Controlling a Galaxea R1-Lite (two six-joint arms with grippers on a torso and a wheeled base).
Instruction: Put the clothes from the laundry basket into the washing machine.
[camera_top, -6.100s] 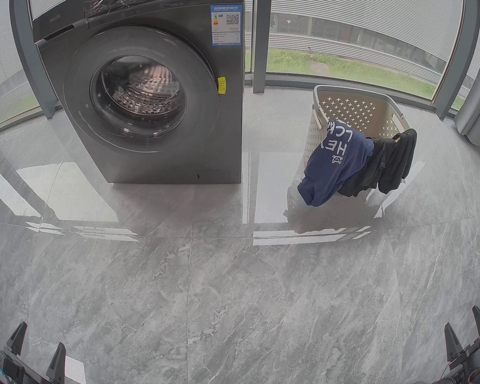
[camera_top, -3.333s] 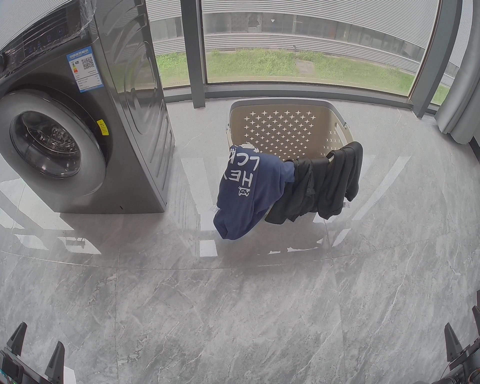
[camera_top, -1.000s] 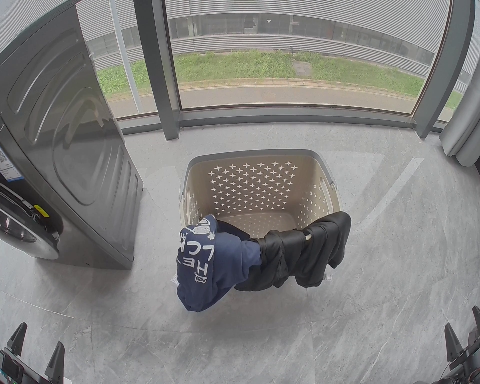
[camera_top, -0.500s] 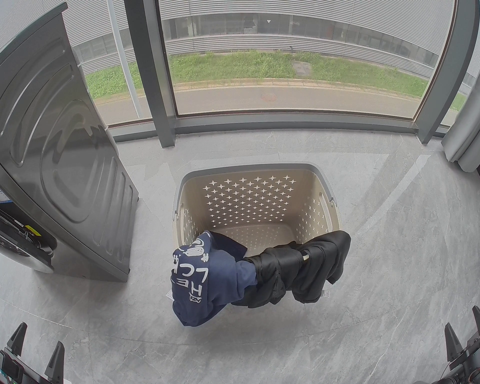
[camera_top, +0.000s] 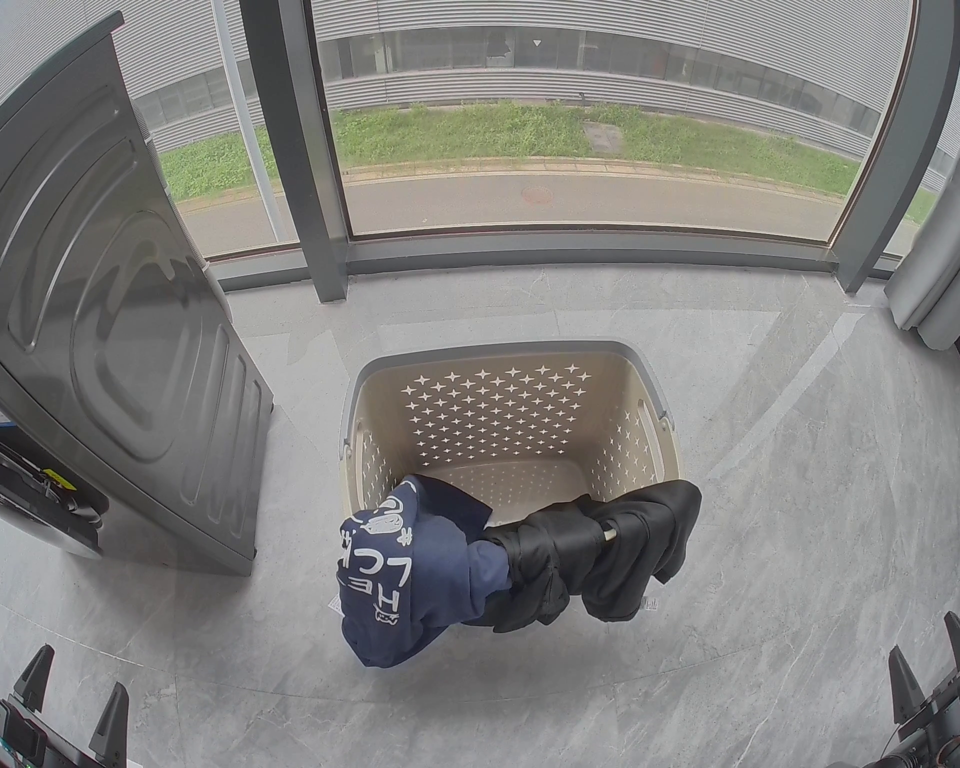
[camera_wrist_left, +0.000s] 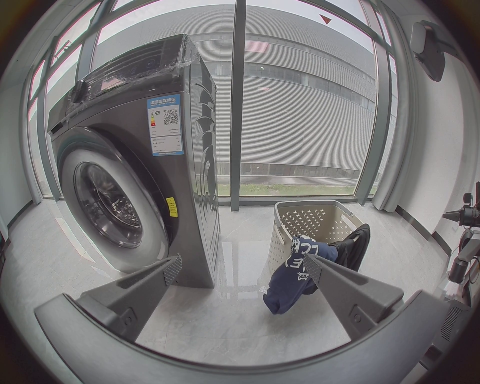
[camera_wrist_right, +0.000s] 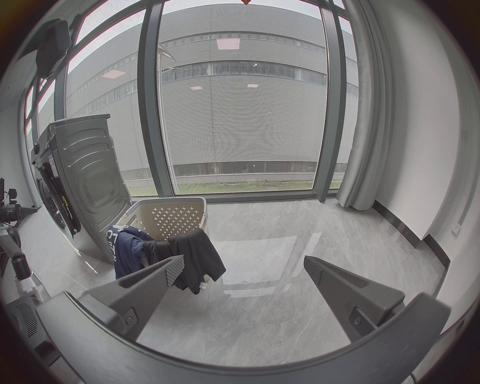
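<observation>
A beige laundry basket stands on the floor straight ahead. Over its near rim hang a navy garment with white print and a black garment. The grey washing machine stands to the left, its side turned to me; its round door faces the left wrist camera. My left gripper is low at the near left, open and empty. My right gripper is low at the near right, open and empty. Both are well short of the basket, which also stands in the right wrist view.
A glass window wall with dark pillars runs behind the basket. A grey curtain hangs at the far right. Bare polished tile floor lies around the basket and between it and me.
The whole head view has shifted: the camera has turned right and come closer, so the basket sits centred and nearer and the machine has slid to the left edge. Both grippers keep their places.
</observation>
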